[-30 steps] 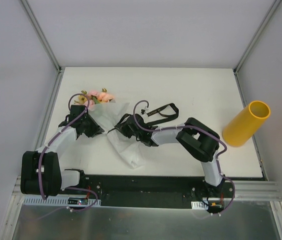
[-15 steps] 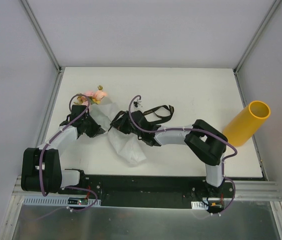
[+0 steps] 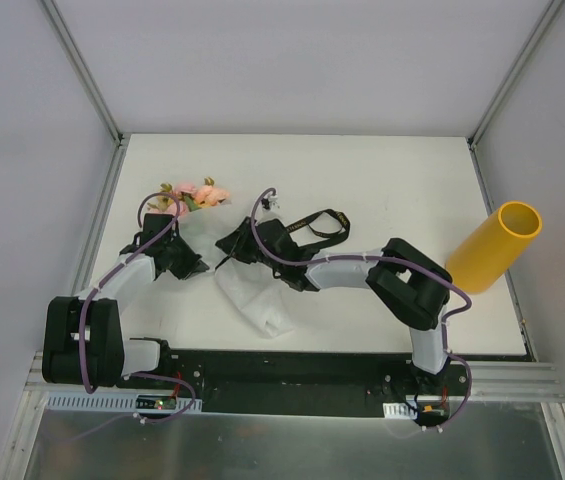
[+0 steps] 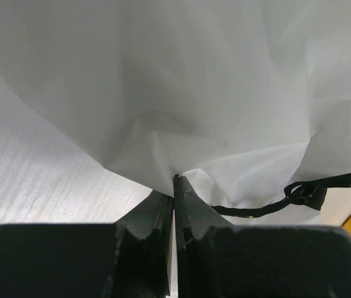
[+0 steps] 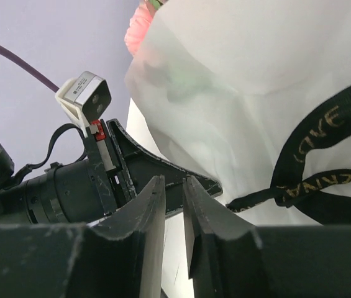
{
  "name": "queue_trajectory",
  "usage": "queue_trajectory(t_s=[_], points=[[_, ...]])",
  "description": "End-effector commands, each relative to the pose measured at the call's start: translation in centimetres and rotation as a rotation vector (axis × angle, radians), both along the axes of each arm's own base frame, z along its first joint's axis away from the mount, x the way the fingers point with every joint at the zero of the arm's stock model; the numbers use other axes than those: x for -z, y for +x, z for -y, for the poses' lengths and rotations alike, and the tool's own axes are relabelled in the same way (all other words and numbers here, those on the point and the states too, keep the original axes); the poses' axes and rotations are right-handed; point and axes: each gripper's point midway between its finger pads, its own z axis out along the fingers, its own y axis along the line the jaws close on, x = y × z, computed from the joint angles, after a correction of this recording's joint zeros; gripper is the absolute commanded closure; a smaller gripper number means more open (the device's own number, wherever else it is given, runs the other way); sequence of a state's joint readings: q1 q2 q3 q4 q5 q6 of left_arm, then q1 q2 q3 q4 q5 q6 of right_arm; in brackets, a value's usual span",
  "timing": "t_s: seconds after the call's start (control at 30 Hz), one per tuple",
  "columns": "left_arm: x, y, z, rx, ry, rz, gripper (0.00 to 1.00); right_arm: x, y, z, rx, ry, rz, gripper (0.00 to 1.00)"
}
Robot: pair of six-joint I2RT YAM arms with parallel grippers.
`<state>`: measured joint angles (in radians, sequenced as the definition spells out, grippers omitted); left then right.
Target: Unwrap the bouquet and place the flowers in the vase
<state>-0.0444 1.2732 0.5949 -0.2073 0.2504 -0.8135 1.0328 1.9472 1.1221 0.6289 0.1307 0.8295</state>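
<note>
The left claw (image 4: 175,186) is pressed together, its tips pinching a pointed fold of the white wrapping paper (image 4: 212,93), which fans out from that point toward 12 o'clock in the left wrist view. Seen from above, this claw sits toward 9 o'clock on the tabletop (image 3: 382,170). The flowers (image 3: 198,194), pink and yellow blooms, lie just beyond it toward 12 o'clock. The rest of the paper trails away from it toward 5 o'clock, loose and crumpled, reaching almost to the near edge. The right claw (image 5: 175,205) stands just beside the left one at its 3 o'clock. Its fingers are narrowly parted with nothing between them, and the left claw's dark fingertip shows directly behind the gap. In the right wrist view the paper rises at 1 o'clock from those fingers, with a pink bloom peeking over its upper edge. The black ribbon (image 3: 322,225) is still tied around the paper, its loops reaching out over the tabletop at 3 o'clock from the right claw. The vase (image 3: 492,247) stands at the tabletop's 3 o'clock edge, well apart from both claws and from the flowers.
</note>
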Motion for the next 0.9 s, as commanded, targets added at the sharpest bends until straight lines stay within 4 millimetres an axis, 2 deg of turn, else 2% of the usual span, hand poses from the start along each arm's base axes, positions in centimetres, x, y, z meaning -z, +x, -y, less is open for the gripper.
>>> queue_trajectory(t_s=[0.0, 0.2, 0.27, 0.33, 0.4, 0.47, 0.7, 0.77, 0.87], points=[[-0.8, -0.1, 0.0, 0.009, 0.000, 0.023, 0.95, -2.1, 1.0, -0.6, 0.025, 0.008, 0.064, 0.75], [-2.4, 0.4, 0.0, -0.001, -0.011, 0.073, 0.87, -2.0, 0.6, 1.0, 0.113, -0.054, -0.076, 0.65], [-3.0, 0.5, 0.1, -0.002, -0.012, 0.083, 0.80, -1.3, 0.6, 1.4, 0.144, -0.054, -0.115, 0.63], [-3.4, 0.5, -0.2, 0.001, 0.010, 0.087, 0.68, -0.4, 0.5, 1.6, 0.166, -0.062, -0.135, 0.63], [-3.6, 0.4, -1.1, -0.007, 0.060, 0.078, 0.56, 0.3, 0.6, 1.8, 0.185, -0.069, -0.155, 0.63], [-3.7, 0.3, -1.7, -0.017, 0.097, 0.069, 0.49, 0.8, 0.7, 2.1, 0.204, -0.080, -0.167, 0.62], [-2.0, -0.4, -2.0, -0.036, 0.109, 0.005, 0.44, 2.0, 1.2, 3.1, 0.286, -0.133, -0.196, 0.60], [-1.8, -0.1, -1.9, -0.027, 0.104, 0.005, 0.43, 1.9, 1.2, 3.6, 0.317, -0.156, -0.181, 0.60], [-1.7, 0.3, -1.6, -0.022, 0.088, 0.020, 0.43, 2.9, 1.4, 3.8, 0.338, -0.204, -0.192, 0.59]])
